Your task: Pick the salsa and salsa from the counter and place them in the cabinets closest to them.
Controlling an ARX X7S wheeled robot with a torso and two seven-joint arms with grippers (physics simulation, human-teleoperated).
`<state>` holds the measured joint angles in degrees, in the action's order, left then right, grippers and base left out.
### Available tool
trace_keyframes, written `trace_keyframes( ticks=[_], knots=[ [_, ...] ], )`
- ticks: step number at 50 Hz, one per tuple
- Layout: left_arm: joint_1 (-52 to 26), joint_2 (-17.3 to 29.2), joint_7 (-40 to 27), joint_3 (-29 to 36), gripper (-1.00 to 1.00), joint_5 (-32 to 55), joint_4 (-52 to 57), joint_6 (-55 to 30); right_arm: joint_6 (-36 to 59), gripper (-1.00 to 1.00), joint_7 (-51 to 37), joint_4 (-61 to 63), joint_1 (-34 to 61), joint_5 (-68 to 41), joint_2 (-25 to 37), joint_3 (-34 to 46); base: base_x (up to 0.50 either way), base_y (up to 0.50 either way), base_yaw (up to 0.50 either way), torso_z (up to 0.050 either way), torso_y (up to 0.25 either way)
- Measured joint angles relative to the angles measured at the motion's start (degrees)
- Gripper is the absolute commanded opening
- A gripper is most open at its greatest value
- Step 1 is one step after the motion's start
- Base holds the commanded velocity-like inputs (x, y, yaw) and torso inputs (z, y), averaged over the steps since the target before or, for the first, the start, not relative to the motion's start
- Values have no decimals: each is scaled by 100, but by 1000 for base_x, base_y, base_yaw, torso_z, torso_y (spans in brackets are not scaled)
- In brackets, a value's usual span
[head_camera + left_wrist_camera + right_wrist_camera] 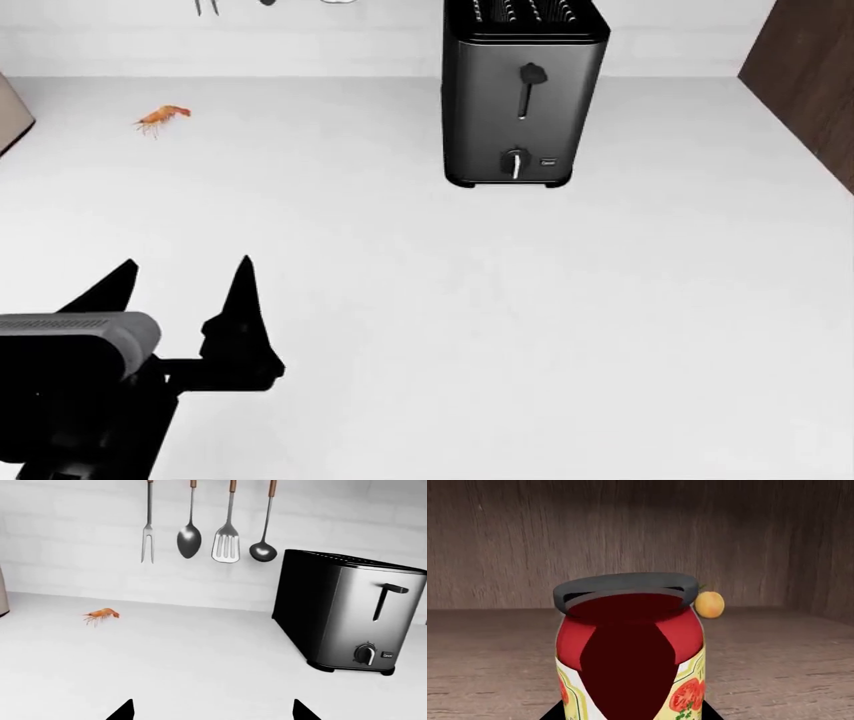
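A salsa (627, 645) jar of dark red sauce, with a grey lid and a yellow label with tomatoes, fills the right wrist view. My right gripper (630, 715) is shut on it, one black fingertip at each side of the jar's base. The jar is inside a wooden cabinet, above its shelf (487, 650). The right gripper is out of the head view. My left gripper (184, 285) hangs open over the white counter (534, 300) at the front left, nothing between its fingers (123, 711).
A black-and-steel toaster (523, 90) stands at the back of the counter. A tiny orange shrimp (162, 117) lies at the back left. Kitchen utensils (227, 540) hang on the wall. A small orange fruit (709, 604) sits on the cabinet shelf behind the jar.
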<state>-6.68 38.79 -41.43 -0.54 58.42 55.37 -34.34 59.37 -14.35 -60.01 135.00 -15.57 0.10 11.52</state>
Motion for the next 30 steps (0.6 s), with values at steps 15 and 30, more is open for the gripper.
trace_keyframes(
  ticks=[15, 30],
  knots=[
    [47, 11, 43, 9, 100, -59, -72, 93, -271, 100, -3, -162, 0, -174, -7, 134, 4, 0, 1, 0, -7],
    [102, 41, 50, 19, 100, -44, -85, 150, -245, 100, 123, -88, -6, -107, -8, 158, 0, 0, 0, -7, 215]
  ],
)
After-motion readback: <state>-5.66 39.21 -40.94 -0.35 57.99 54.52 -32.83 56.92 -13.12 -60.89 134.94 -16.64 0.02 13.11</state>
